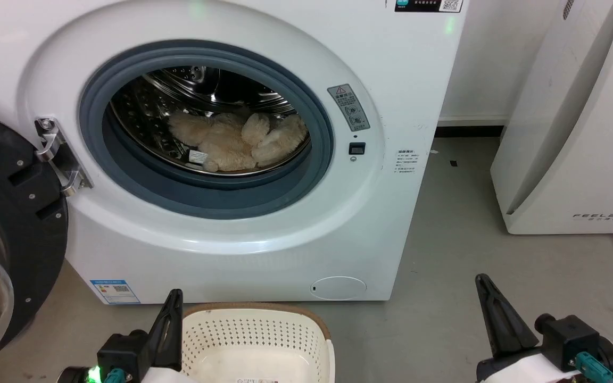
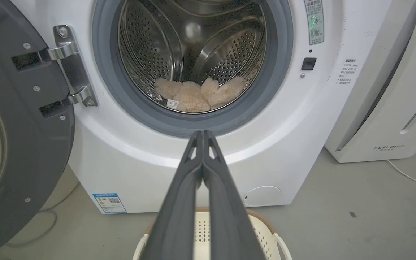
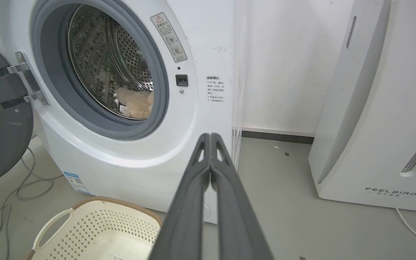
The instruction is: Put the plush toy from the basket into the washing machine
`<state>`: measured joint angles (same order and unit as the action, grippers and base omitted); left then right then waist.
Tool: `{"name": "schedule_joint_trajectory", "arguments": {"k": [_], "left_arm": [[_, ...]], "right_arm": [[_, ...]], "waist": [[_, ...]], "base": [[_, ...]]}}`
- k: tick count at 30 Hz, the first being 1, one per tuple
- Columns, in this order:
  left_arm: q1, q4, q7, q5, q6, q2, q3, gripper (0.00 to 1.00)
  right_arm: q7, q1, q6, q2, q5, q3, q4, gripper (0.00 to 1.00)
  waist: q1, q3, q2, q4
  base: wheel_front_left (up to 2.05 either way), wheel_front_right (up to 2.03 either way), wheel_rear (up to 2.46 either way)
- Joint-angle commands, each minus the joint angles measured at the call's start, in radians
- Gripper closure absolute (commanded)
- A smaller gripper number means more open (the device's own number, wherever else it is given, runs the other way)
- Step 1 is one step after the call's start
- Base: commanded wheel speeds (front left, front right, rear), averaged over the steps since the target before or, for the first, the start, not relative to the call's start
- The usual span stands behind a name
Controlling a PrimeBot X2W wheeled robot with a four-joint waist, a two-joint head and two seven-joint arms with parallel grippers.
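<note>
Find plush toy [image 1: 237,142] low in the drum [image 1: 200,80] of the washing machine [image 1: 338,239], behind the gasket [image 1: 93,106], limbs slumped, as if settled under its own weight. Note door [image 1: 14,223] swung wide at the machine's hinge side. Note basket [image 1: 256,332] on the floor before the machine, no toy in its visible part. See left gripper [image 2: 202,134] and right gripper [image 3: 210,136] before the machine, fingers pressed together, holding and touching nothing. Judge placement done.

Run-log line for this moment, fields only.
plush toy: inside washing machine | basket: no toy inside | door: open | left hand: shut, empty | right hand: shut, empty
</note>
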<state>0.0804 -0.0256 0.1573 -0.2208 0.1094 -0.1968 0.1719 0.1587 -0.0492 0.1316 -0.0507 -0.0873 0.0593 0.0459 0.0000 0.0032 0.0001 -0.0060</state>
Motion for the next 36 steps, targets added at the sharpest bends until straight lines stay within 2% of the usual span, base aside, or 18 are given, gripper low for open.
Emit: {"name": "schedule_joint_trajectory", "arguments": {"k": [1, 36], "left_arm": [[-0.017, 0.005, -0.009, 0.015, -0.009, 0.010, -0.012, 1.00], [-0.047, 0.015, -0.079, 0.112, -0.056, 0.074, -0.087, 1.00]], "right_arm": [[-0.010, 0.017, 0.000, 0.000, 0.010, -0.005, -0.009, 1.00], [-0.079, 0.032, -0.001, 0.000, 0.046, -0.030, -0.026, 1.00]], "waist": [[0.0000, 0.000, -0.0001, 0.000], [0.0000, -0.002, -0.0001, 0.003]], "base": [[0.00, 0.00, 0.00], [0.00, 0.00, 0.00]]}}
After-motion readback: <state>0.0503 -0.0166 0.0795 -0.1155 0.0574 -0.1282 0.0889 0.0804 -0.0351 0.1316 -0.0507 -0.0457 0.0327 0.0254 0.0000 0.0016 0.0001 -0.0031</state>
